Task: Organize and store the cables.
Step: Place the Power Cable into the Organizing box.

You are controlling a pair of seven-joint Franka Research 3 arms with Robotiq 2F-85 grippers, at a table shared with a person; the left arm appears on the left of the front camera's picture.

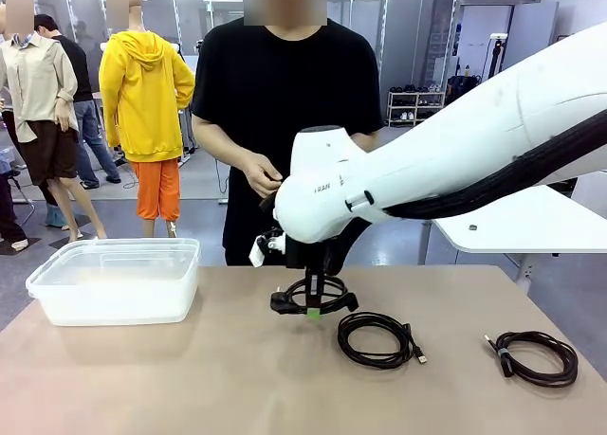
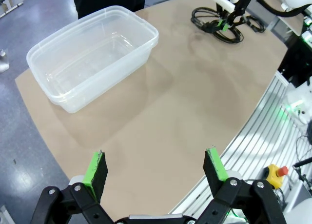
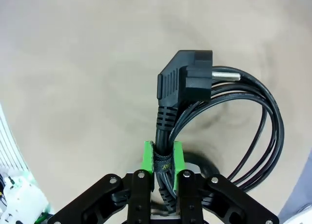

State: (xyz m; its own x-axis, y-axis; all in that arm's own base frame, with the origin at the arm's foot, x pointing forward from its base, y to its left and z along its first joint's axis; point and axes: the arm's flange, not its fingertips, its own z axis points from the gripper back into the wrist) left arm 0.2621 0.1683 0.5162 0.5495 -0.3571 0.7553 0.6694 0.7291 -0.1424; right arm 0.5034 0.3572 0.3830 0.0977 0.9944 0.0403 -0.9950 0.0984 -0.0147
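My right gripper [image 1: 314,309] is at the table's middle, shut on a coiled black cable [image 1: 327,296] with a large angled plug [image 3: 187,80]. In the right wrist view its green pads [image 3: 147,157] pinch the cable's strapped bundle [image 3: 162,161]; the coil sits low over the table, and I cannot tell if it touches. Two more coiled cables lie to the right, one near [image 1: 377,338] and one farther right [image 1: 537,356]. My left gripper [image 2: 156,165] hangs open and empty above the table's near left edge. From there the held cable [image 2: 214,29] and the right gripper [image 2: 227,20] show far off.
A clear plastic container [image 1: 114,300] stands empty at the table's left [image 2: 46,72]. A person in a black shirt [image 1: 285,103] stands at the far side, hands [image 1: 261,174] together at the waist. A second white table [image 1: 531,222] is behind on the right.
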